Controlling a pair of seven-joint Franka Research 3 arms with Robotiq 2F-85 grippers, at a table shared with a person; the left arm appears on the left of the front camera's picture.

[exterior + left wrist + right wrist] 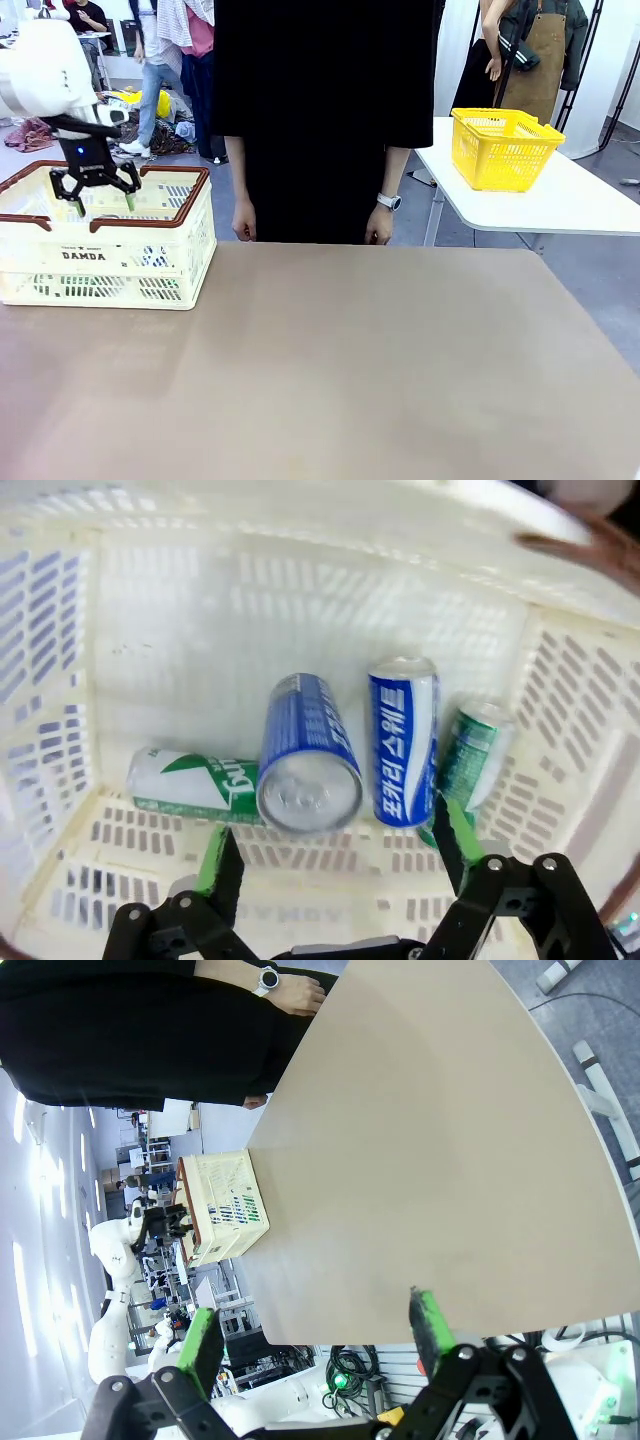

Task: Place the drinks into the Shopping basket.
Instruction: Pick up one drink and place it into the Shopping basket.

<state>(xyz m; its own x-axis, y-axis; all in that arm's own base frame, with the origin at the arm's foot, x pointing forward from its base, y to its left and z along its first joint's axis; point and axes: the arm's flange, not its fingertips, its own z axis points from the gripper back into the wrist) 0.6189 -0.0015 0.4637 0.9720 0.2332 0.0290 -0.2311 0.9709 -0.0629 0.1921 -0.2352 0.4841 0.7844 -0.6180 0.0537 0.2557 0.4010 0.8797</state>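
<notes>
The cream Shopping basket with its brown rim stands at the table's left. My left gripper hangs open just above its rim, holding nothing. Looking down inside the Shopping basket, my left gripper is open above the drinks: a blue can with its silver top turned towards me, a second blue can lying beside it, a green can at the right wall, and a green-and-white can lying at the left. My right gripper is open and empty, high above the table, far from the Shopping basket.
A person in black stands at the far edge, hands hanging down. A yellow mesh basket sits on a white table at the back right. The brown tabletop stretches wide to the basket's right.
</notes>
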